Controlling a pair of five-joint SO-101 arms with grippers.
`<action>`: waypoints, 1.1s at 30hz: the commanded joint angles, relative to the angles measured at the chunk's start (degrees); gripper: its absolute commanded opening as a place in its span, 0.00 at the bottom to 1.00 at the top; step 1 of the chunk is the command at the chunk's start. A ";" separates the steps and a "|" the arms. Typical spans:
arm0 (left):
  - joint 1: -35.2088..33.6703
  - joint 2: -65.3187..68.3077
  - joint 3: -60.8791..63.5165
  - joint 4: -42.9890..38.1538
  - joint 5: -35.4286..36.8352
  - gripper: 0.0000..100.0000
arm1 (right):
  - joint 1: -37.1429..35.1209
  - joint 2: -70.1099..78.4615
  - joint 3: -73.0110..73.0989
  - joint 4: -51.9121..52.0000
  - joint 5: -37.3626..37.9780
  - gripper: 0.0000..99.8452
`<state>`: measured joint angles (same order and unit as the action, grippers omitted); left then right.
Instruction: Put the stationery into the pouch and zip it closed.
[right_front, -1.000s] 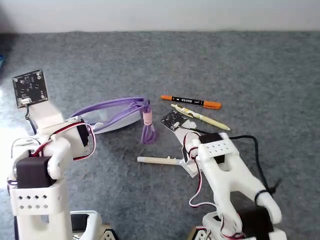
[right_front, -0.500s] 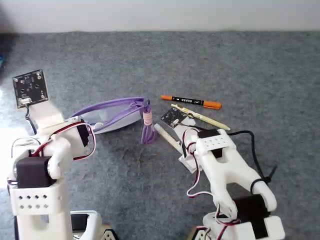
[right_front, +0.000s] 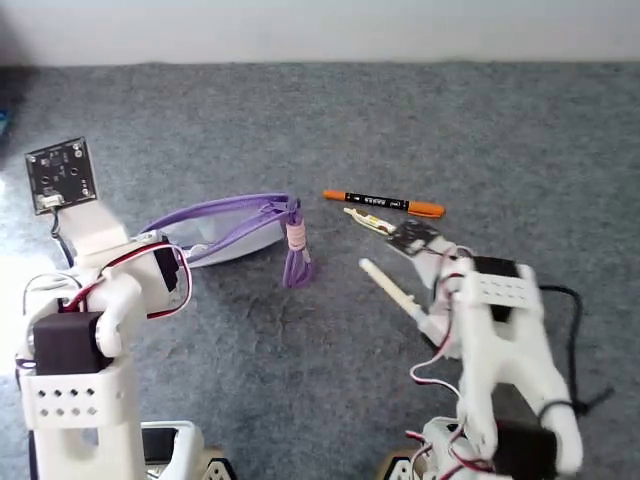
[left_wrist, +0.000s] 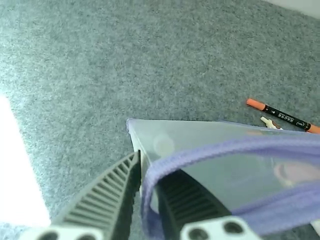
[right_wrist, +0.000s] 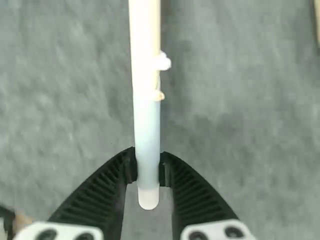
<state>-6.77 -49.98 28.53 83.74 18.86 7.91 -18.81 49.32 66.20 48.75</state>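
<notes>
My right gripper (right_wrist: 146, 159) is clamped on the blunt end of a cream pen (right_wrist: 145, 95). The barrel runs straight out ahead of the fingers, and the grip looks square and firm. In the high view this pen is off the tassel end of the pouch (right_front: 235, 222), near it but not touching, with its free tip slanted roughly back toward the pouch.

My left gripper (left_wrist: 145, 167) is closed on the pouch's opposite end. It pinches the clear side panel just under the purple zip band. I judge that it is acting as the anchor, propping the mouth open. The two purple bands stand apart along the pouch's length, so I read the zip as undone.

The purple tassel (right_front: 296, 262) hangs from the pouch's end farthest from the left gripper.

An orange marker (right_front: 383, 204) lies on the grey mat (right_front: 480, 130), out past the tassel end and well outside the pouch. A second cream pen (right_front: 362, 218) lies just beside the marker, partly hidden under the right arm.

Progress, my estimate:
- I cannot tell through the panel whether the pouch holds anything.
- One item is in grasp and not yet inserted.
- Two items are on the mat, still to collect.
- Zipping has not started.

I judge the task to be at an early stage, with the first insertion pending.
</notes>
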 joint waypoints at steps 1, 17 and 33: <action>-0.09 0.79 0.40 -1.67 0.53 0.01 | 5.49 -6.02 -0.70 5.05 4.75 0.03; -0.09 0.88 0.40 -1.67 0.53 0.01 | -14.37 -4.88 -1.23 -12.70 -14.77 0.31; -0.44 0.70 0.48 -1.58 0.53 0.01 | -16.48 29.14 -23.38 -14.81 -21.89 0.04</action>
<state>-6.77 -49.80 28.53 83.56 18.86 -7.91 9.49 28.40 51.96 27.47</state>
